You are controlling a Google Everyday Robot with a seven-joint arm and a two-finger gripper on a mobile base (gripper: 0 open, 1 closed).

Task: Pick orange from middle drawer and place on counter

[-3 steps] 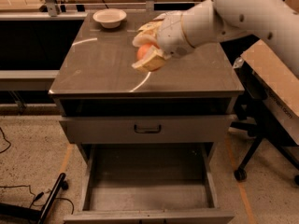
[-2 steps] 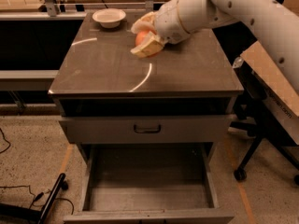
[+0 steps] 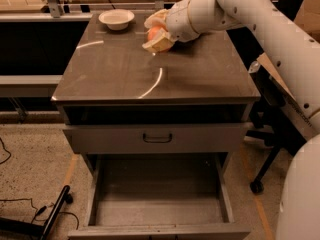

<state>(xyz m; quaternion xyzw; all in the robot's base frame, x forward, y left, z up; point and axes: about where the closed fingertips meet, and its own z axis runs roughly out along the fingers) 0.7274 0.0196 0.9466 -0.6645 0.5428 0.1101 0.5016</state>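
- change from the earlier views: we find the gripper [image 3: 156,35] farther back over the counter [image 3: 110,74] than a moment ago. it is now close to the rear edge and nearer the white bowl [image 3: 116,19] at the back left. the bowl and both drawers lie as they did.
- fingers: we record the cream-coloured fingers [image 3: 159,45] drawn in narrowly around the orange [image 3: 153,32], one above and one below, gripping it. we cannot tell how high the load sits over the counter, or whether the lower finger touches the surface.
- orange: small, round and smooth, a pale orange in this light, and only partly seen between the fingers. it is to the right of the bowl and apart from it, at the back middle of the counter.
- arm: the white arm [image 3: 260,24] reaches in from the right.
- below the counter: a shut drawer front with dark handle [image 3: 157,137], and under it the middle drawer [image 3: 157,199] pulled out, its flat grey floor in view.
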